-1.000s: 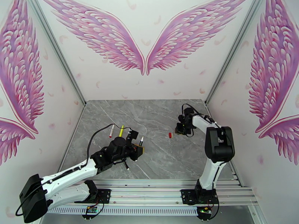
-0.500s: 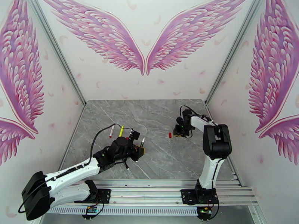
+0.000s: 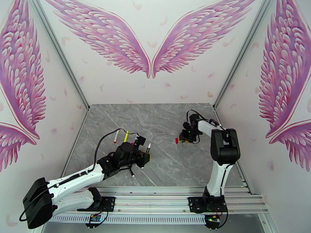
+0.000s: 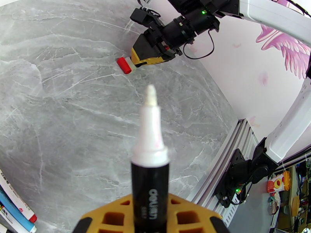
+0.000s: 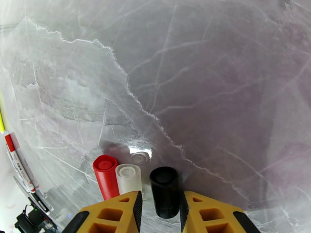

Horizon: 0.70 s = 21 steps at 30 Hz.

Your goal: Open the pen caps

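so the black cap (image 5: 165,183) stands upright between the parted fingers of the right claw (image 5: 160,202), white cap (image 5: 128,179) just left; left claw (image 4: 151,219) clamps the uncapped pen (image 4: 150,152)

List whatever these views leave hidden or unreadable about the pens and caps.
Right wrist: red and white caps, bases hidden behind the right gripper's left finger.
Left wrist: held pen, rear barrel hidden by the left gripper and bottom edge.
Left wrist: spare pens, cut off at the lower left corner.
Top external: red cap, a speck; other caps too small.

Robot test booth; wing-mural walls (image 3: 116,39)
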Each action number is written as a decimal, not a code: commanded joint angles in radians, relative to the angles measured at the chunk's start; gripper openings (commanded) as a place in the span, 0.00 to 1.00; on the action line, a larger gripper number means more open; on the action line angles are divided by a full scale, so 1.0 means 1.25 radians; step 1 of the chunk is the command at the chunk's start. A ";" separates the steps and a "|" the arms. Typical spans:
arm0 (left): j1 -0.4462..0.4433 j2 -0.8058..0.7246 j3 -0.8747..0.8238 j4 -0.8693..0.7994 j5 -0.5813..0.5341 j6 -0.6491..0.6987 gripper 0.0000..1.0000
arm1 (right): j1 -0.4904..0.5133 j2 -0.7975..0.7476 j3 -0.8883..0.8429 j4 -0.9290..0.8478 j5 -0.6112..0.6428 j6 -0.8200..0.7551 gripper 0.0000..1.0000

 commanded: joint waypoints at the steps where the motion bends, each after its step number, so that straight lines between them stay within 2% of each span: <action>1: 0.005 0.006 0.014 0.015 0.015 -0.001 0.00 | -0.001 -0.018 0.003 0.010 -0.010 0.014 0.31; 8: 0.005 0.005 0.018 0.014 0.020 -0.002 0.00 | 0.001 -0.025 -0.006 0.012 -0.007 0.015 0.25; 16: 0.005 0.002 0.032 -0.007 0.000 -0.007 0.00 | 0.006 -0.050 -0.016 0.013 -0.001 0.024 0.24; 21: 0.006 0.001 0.053 -0.069 -0.058 -0.001 0.00 | 0.010 -0.085 -0.045 0.022 0.016 0.039 0.28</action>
